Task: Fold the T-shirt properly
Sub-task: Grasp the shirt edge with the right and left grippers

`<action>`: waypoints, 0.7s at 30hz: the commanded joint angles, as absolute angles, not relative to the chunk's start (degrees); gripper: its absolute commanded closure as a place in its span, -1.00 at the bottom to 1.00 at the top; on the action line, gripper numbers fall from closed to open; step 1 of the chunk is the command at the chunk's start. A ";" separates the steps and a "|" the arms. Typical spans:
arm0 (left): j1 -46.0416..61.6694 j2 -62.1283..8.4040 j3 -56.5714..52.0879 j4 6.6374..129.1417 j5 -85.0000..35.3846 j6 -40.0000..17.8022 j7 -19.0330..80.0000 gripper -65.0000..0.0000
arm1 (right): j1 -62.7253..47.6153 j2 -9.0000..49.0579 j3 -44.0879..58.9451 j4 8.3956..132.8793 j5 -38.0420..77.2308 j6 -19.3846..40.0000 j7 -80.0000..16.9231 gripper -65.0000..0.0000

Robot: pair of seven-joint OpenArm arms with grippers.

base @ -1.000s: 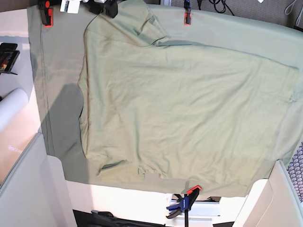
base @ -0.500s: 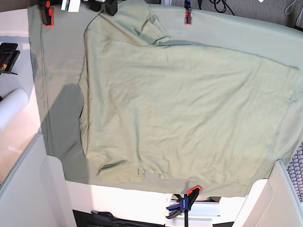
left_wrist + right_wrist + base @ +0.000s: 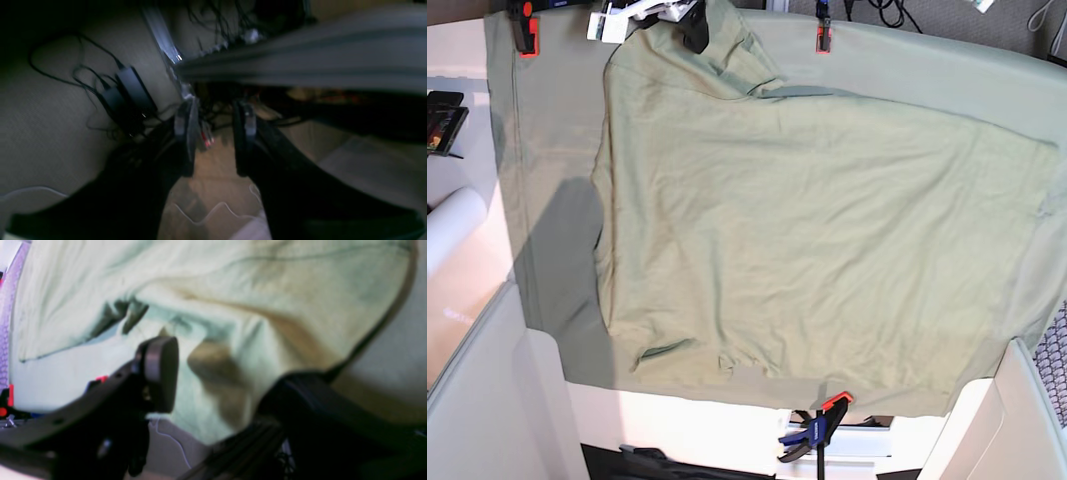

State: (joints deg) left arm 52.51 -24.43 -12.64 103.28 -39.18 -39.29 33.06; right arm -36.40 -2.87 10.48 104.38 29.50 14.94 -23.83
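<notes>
Grey-green cloth (image 3: 557, 270) covers the worktop, with a red-and-black clamp (image 3: 529, 35) at its upper left in the base view and a blue-and-black clamp (image 3: 815, 432) at its lower edge. On the cloth we see the T-shirt (image 3: 817, 230), spread broad and wrinkled, one sleeve (image 3: 727, 50) reaching toward the upper edge and the other (image 3: 677, 360) creased near the lower edge. Our right end effector (image 3: 222, 383) is at the upper sleeve, its fingers wide apart with bunched fabric between them; we cannot tell how firmly they touch it. Our left end effector (image 3: 213, 140) stands parted by a narrower gap, beyond the cloth's edge, with cables (image 3: 70, 75) and dark boxes (image 3: 128, 96) on the floor in its view. A white roll (image 3: 452, 225) lies left of the cloth in the base view.
</notes>
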 commanded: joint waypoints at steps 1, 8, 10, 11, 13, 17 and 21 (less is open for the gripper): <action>53.01 -24.97 -14.87 105.14 -41.01 -40.00 32.45 0.32 | -36.53 -3.01 10.44 104.75 28.84 14.74 -23.49 0.27; 49.36 -29.91 -25.43 107.44 -48.64 -40.00 34.52 0.07 | -36.53 -2.98 10.44 104.77 22.22 15.46 -21.26 1.00; 47.81 -32.01 -26.35 106.94 -48.60 -40.00 33.95 -0.13 | -36.53 -2.98 10.44 104.77 21.39 15.46 -21.23 1.00; 46.78 -32.93 -26.39 106.30 -48.36 -38.19 33.52 -0.20 | -36.53 -2.98 10.44 104.77 21.41 15.46 -21.23 1.00; 43.77 -34.30 -26.37 104.12 -45.89 -34.83 32.38 -0.25 | -36.51 -2.98 10.41 104.77 21.47 15.51 -21.21 1.00; 35.86 -36.23 -26.39 96.90 -44.84 -32.08 32.16 -0.25 | -36.56 -2.98 10.41 104.77 21.45 16.34 -21.23 1.00; 27.77 -37.19 -26.39 88.66 -44.99 -31.16 33.58 -0.25 | -36.56 -2.98 10.44 104.77 21.41 16.34 -21.23 1.00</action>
